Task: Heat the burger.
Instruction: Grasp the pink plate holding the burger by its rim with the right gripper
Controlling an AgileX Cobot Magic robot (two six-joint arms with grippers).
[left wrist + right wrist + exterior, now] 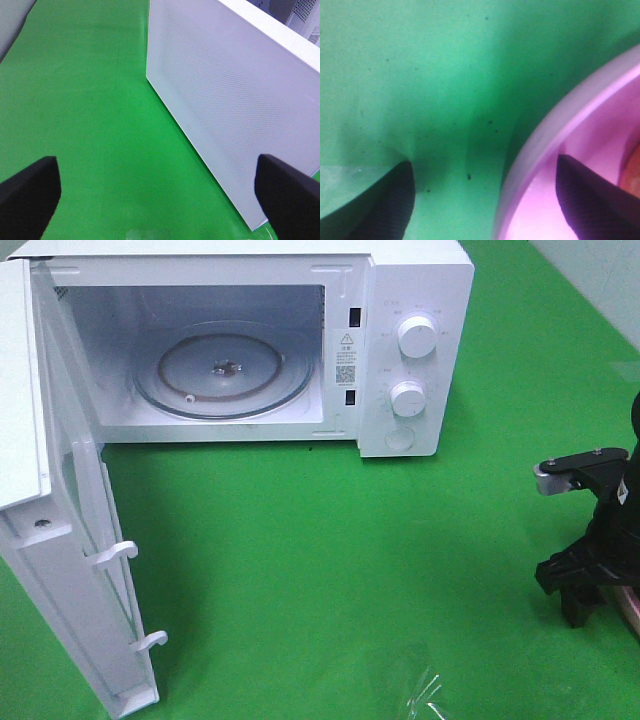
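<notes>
Only a small orange-brown sliver of the burger (633, 172) shows, on the pink plate (600, 115), at the edge of the right wrist view. My right gripper (485, 165) is open and low over the plate's rim, with one finger on the green cloth outside and the other inside the plate. In the high view this gripper (575, 615) points down at the far right, beside a sliver of the plate (631, 612). My left gripper (156, 165) is open and empty, facing the outside of the microwave door (235, 115). It is out of the high view.
The white microwave (410, 300) stands at the back with its door (80, 570) swung wide open to the left and a bare glass turntable (225, 375) inside. A bit of clear plastic (425, 695) lies on the green cloth at the front.
</notes>
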